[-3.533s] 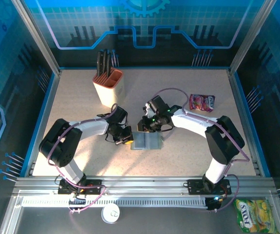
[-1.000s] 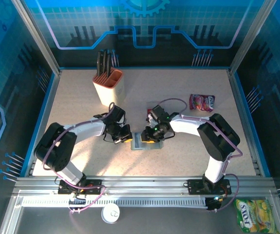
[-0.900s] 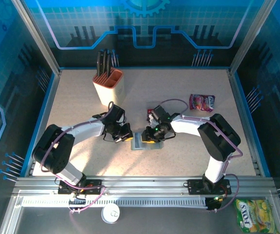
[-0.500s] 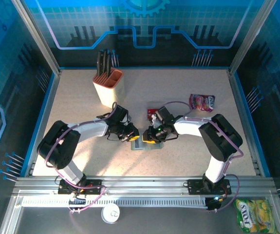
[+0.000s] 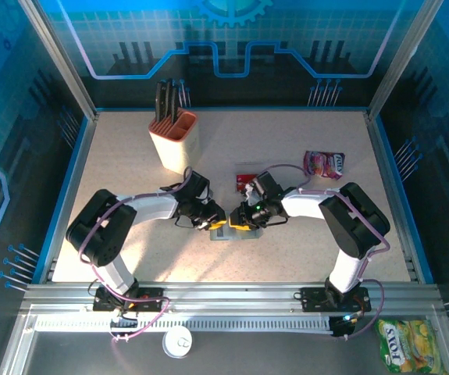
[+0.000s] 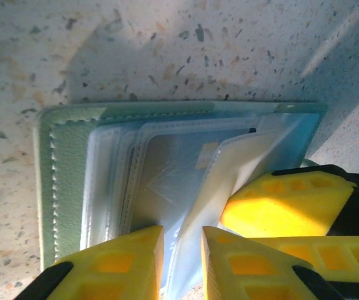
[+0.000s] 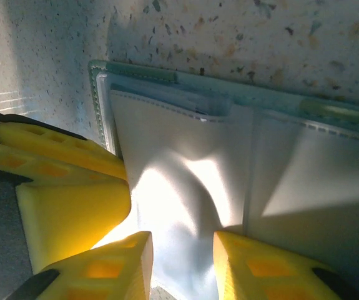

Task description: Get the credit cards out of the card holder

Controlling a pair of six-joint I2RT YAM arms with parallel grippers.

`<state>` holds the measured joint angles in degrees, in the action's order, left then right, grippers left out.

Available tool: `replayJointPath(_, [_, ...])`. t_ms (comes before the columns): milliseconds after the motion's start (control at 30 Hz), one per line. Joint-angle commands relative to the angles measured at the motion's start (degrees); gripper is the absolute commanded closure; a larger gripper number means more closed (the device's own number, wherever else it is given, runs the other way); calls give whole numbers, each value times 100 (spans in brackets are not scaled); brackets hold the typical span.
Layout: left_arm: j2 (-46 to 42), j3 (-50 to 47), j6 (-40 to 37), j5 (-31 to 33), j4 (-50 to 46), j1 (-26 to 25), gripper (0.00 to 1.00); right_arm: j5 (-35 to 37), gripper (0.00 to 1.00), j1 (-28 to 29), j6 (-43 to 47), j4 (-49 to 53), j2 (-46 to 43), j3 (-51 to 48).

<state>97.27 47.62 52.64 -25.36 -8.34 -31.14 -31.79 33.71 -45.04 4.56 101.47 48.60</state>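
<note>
The card holder [image 5: 249, 232] lies open on the table between my two grippers. In the left wrist view its green stitched edge [image 6: 60, 181] is at the left, and a pale blue credit card [image 6: 179, 169] with a chip sits under clear sleeves. My left gripper [image 6: 182, 262] stands a little open, with a raised sleeve edge in the gap. The right gripper's finger [image 6: 285, 200] is close beside it. My right gripper [image 7: 182, 265] is open, tips on the holder's white sleeve [image 7: 185, 162], which bulges between them. A red credit card [image 5: 246, 181] lies on the table behind the right wrist.
A beige knife block [image 5: 173, 139] stands at the back left. A pink-red snack packet [image 5: 324, 164] lies at the right. A white round cap [image 5: 177, 342] and a yellow sweets bag [image 5: 408, 344] sit beyond the near rail. Blue walls ring the table.
My left gripper has slid right onto the holder and its jaws have parted from shut. The right gripper has come down, uncovering the red card behind it.
</note>
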Motion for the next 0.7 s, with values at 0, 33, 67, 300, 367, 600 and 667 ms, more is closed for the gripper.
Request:
replayJointPath(0, [148,99,112,-113,60,-81,76,-85,67,-76,-62,-56,59,-141])
replayJointPath(33, [162,104,122,-119,61,-81,76,-98,67,-84,-74,-89,57,-164])
replayJointPath(67, [174,108,130,-127,78,-81,77,-116,67,-89,-89,-125,61,-175])
replayJointPath(300, [113,168,161,-139,59,-103,84,-255,67,-98,-194,-422,-59,-281])
replayJointPath(367, [60,203,164,-133,1,-97,84,-262,67,-102,-189,-416,-154,-270])
replayJointPath(600, [-59,434,141,-93,-186,-136,83,-117,67,-195,-25,-84,-704,-212])
replayJointPath(667, [-13,552,157,-95,-204,-180,83,-21,67,-265,76,132,-897,-199])
